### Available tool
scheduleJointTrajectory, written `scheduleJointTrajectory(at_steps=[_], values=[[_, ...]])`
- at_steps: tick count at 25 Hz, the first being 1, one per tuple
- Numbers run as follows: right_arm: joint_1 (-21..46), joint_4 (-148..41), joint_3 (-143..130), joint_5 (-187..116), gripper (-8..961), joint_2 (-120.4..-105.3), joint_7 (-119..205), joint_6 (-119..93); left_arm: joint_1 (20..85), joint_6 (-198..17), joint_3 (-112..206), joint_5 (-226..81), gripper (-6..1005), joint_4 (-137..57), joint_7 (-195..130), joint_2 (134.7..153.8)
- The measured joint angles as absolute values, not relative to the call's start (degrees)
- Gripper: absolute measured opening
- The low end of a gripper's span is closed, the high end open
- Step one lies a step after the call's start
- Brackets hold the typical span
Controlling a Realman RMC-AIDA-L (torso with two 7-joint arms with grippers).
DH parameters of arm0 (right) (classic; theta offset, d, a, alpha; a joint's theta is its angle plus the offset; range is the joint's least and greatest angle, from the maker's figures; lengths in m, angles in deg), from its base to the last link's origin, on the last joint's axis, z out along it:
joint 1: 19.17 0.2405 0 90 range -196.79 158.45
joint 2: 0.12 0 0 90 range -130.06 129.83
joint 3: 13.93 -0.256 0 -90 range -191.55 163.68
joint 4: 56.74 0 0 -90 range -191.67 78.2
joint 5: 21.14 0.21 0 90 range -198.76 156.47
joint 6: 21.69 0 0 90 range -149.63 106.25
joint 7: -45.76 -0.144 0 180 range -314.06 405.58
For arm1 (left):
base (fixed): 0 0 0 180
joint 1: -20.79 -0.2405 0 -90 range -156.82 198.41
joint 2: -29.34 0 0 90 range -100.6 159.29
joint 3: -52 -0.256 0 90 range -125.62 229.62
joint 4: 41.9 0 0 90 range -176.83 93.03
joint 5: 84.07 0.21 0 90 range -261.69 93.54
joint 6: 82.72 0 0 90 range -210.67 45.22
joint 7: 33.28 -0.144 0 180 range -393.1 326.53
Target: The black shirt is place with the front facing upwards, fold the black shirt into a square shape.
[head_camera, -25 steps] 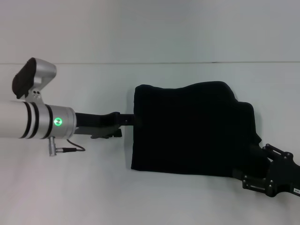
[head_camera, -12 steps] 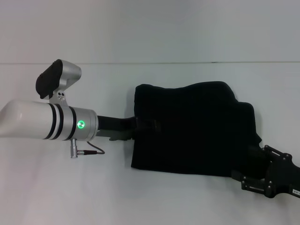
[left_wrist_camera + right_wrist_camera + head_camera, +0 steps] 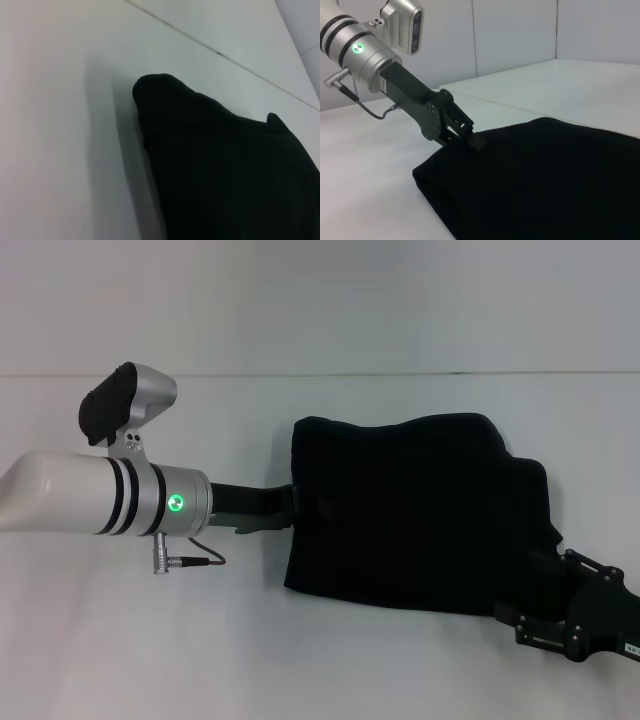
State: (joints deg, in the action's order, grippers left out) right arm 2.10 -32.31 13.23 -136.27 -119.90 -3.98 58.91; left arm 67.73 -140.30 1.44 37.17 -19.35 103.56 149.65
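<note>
Left gripper (image 3: pixel 300 508) has nudged black shirt (image 3: pixel 420 515) slightly rightward.

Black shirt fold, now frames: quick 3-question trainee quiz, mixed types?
1. True or false: the plain black soft cloth shirt lies folded on the white table.
2. Which gripper meets the shirt's edge on the robot's left side? A) left gripper B) right gripper
3. Fill in: the light on the left arm's silver wrist glows ____.

Key: 1 true; 2 A; 3 green
</note>
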Motion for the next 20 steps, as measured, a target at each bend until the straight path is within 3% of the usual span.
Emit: scheduleJointTrajectory(at_steps=[9, 20], values=[[2.1, -32.4, 12.9, -136.0, 916, -119.90, -4.0, 58.9, 68.4, -139.5, 1.6, 37.1, 209, -19.3, 103.4, 149.82], [2.4, -32.4, 12.6, -135.8, 916, -119.90, -4.0, 58.9, 71.5, -131.8, 2.3, 36.7, 117, -18.3, 103.3, 148.75]])
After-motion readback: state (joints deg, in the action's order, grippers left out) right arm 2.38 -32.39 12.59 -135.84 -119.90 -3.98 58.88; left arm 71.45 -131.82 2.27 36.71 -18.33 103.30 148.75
